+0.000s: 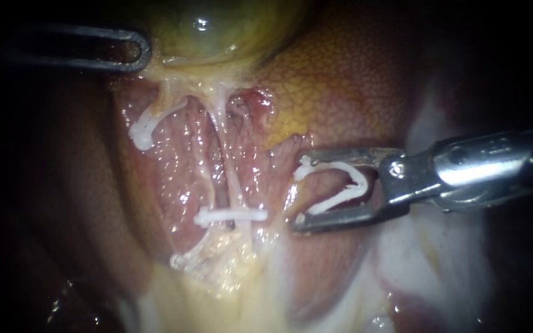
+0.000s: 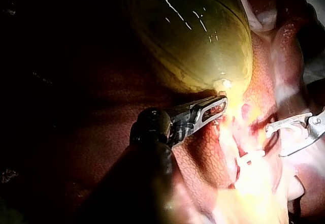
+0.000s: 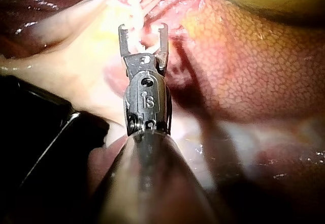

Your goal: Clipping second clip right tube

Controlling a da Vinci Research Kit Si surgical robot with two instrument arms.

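The right instrument [image 1: 297, 192] has its jaws spread wide, and an open white clip [image 1: 335, 187] sits between them, its two legs lying along the inner faces of both jaws and its bend back near the hinge. No tissue is inside the clip. The mouth of the jaws faces the dissected bed, and the right tube [image 1: 234, 182] lies ahead of the jaw tips, near them but apart, with glistening pink tissue in between. It is a thin pale strand running from under the gallbladder [image 1: 217, 24] down the bed.

Ahead of the lower jaw tip, a closed white clip [image 1: 229, 216] lies across the right tube. Just past the right tube, a second thin strand runs alongside it. I cannot tell whether the closed clip takes in that strand too. Farther out, beyond both strands, another white clip [image 1: 142, 134] sits at the far edge of the bed.

To the side of the upper jaw lies the mottled orange-brown liver [image 1: 340, 80].

Farthest away, the left instrument [image 1: 142, 52] has its slotted jaws together on the pale tissue at the gallbladder's lower edge.
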